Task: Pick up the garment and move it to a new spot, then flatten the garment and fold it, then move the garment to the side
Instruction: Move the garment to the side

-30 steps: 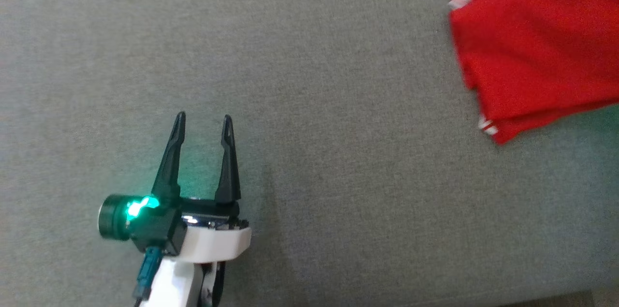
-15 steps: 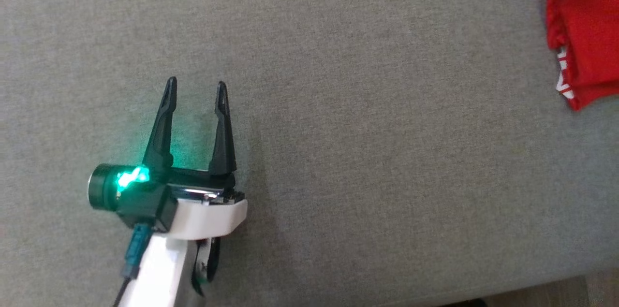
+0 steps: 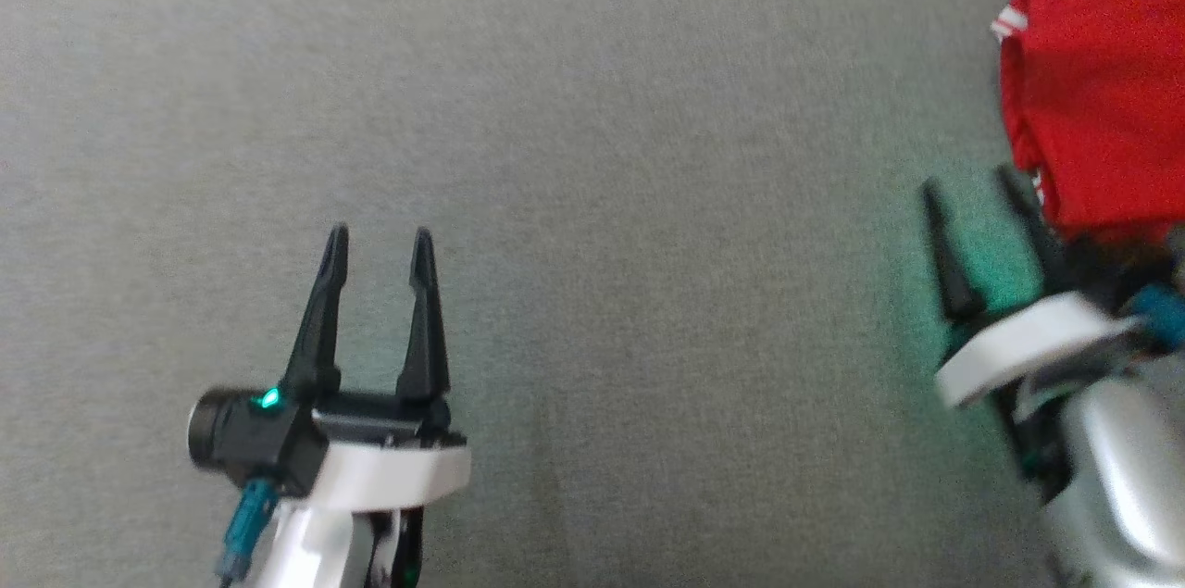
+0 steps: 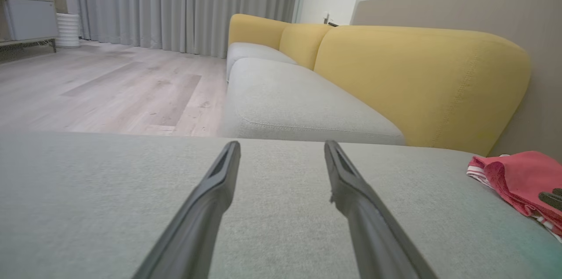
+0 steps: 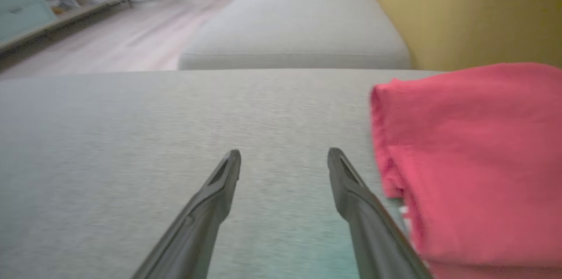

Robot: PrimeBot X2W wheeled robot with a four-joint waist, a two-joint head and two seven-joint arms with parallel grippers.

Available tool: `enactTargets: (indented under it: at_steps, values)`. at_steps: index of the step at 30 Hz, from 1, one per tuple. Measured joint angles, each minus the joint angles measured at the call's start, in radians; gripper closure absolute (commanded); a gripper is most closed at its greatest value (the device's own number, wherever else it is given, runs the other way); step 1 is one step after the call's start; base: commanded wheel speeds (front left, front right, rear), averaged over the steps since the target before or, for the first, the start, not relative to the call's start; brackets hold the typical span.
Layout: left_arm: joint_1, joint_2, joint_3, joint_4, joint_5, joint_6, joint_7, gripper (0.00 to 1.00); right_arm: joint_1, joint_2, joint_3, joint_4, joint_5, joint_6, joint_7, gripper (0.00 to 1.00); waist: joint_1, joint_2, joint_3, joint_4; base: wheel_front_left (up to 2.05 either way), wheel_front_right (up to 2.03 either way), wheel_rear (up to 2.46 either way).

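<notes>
Newly in the head view, the right gripper stands spread beside the folded red garment at the right of the grey cushion; left gripper spread too. Likely soft, light cloth: pinch its folded edge.

The red garment runs off the frame's right edge. The right hand, lower right, is blurred.

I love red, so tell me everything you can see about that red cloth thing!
The red garment is soft-looking cloth with white stripes at its edges, folded into layers. It lies on the grey cushion, at the robot's right. The open right pincer stands beside its edge; touching or not, I cannot tell.
</notes>
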Motion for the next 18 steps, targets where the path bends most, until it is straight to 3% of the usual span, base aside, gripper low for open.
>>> enactTargets:
  at_steps: [5, 8, 12, 18]
  values:
    - [0.071, 0.0, 0.021, 0.005, -0.006, 0.019, 0.0, 0.0, 0.055, 0.051, 0.096, 0.078, 0.026, 0.0, -0.167, 0.0, -0.0001, 0.0, -0.079, 0.027, 0.0, 0.0, 0.0]
    - [0.136, 0.0, 0.052, 0.003, -0.012, 0.023, 0.0, 0.0, 0.098, 0.093, 0.135, 0.106, 0.034, 0.0, -0.198, 0.0, -0.0001, 0.0, -0.138, 0.04, 0.0, 0.0, 0.0]
    - [0.22, 0.001, 0.078, 0.0, -0.013, 0.021, 0.0, 0.0, 0.177, 0.128, 0.1, 0.003, -0.029, 0.0, -0.199, 0.0, -0.0002, 0.0, -0.213, 0.051, 0.0, 0.0, 0.0]
    - [0.295, 0.001, 0.104, -0.006, 0.001, 0.012, 0.0, 0.0, 0.315, 0.172, 0.054, -0.044, -0.1, 0.0, -0.201, 0.0, -0.0001, 0.0, -0.29, 0.055, 0.0, 0.0, 0.0]
